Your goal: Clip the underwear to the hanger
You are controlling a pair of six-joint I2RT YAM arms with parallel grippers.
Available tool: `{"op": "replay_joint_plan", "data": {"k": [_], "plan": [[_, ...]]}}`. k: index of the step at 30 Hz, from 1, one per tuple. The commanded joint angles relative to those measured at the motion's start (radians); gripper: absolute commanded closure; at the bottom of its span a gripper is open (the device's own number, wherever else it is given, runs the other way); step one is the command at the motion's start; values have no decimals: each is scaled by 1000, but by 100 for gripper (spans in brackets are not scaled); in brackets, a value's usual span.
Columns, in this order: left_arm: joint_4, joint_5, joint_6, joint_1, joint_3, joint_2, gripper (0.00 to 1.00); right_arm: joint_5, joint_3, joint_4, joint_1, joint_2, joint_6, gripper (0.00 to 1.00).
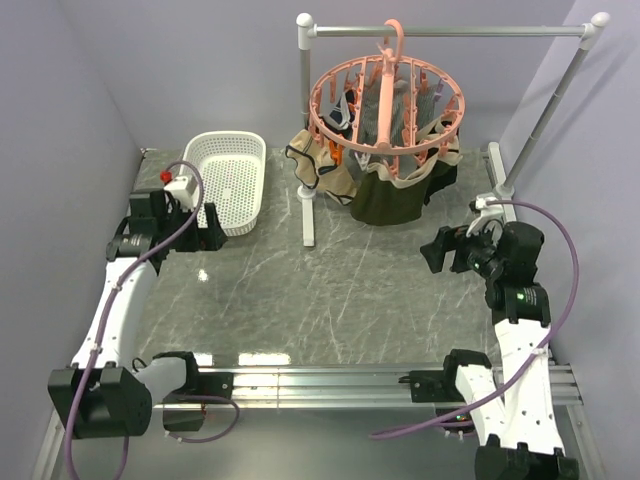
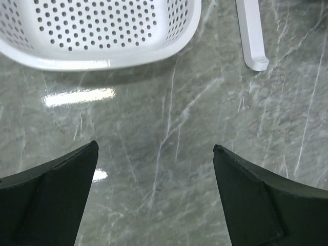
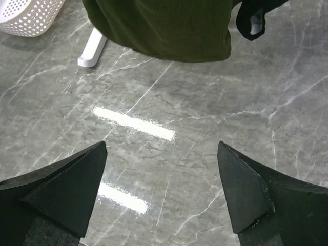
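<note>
Underwear [image 1: 385, 205] hangs under hanger [image 1: 385, 100] in top view, slightly right of centre, long axis vertical. Right jaws nearer, near-right of it, spread, empty; left jaws well apart beside basket [image 1: 232, 180], spread, empty.
Left wrist view: released jaws over tabletop [image 2: 169, 128], basket far-left, underwear out of view.
Right wrist view: underwear dead ahead, far of released jaws, hem clear of tabletop; black garment [image 3: 253, 20] to its right.

No readable text, labels, brands or numbers in any view
</note>
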State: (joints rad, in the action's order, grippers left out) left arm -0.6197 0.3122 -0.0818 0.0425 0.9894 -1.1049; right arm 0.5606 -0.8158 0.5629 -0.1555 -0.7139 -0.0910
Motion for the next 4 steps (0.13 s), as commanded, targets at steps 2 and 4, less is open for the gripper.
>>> {"op": "replay_joint_plan", "data": {"k": [2,4], "plan": [[15,-32,17,-1,-15,83,1,-18,0,-21,-9,36,-3,4],[18,-22,22,-1,-20,96,0,-21,-5,-21,-12,40,3,4]]}}
